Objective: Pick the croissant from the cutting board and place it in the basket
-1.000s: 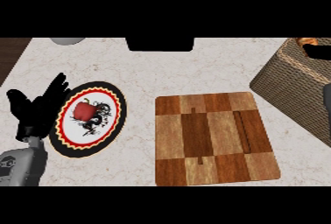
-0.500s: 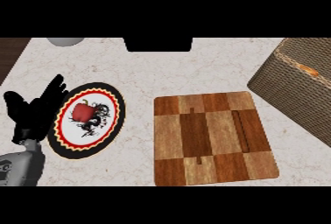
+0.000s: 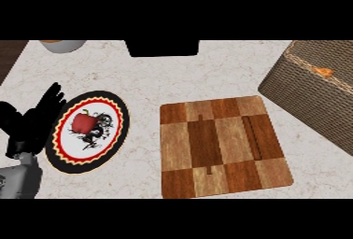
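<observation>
The wooden checkered cutting board (image 3: 221,144) lies right of centre with nothing on it. The woven basket (image 3: 314,100) stands at the right edge. A small orange piece, the croissant (image 3: 321,71), shows just inside the basket's near rim; most of it is hidden by the wall. My left hand (image 3: 31,123) rests open at the left edge, fingers up, beside the plate. My right hand shows nowhere in the head view.
A round plate (image 3: 66,154) with a red, black and yellow border holds a red fruit (image 3: 84,123) at the left. A grey bowl (image 3: 62,45) sits at the far left back. A black object (image 3: 162,47) stands at the back centre.
One second ago a dark hand with the orange croissant showed above the basket's top; now the hand is out of view and the croissant lies lower, inside the basket. The left hand stayed put.
</observation>
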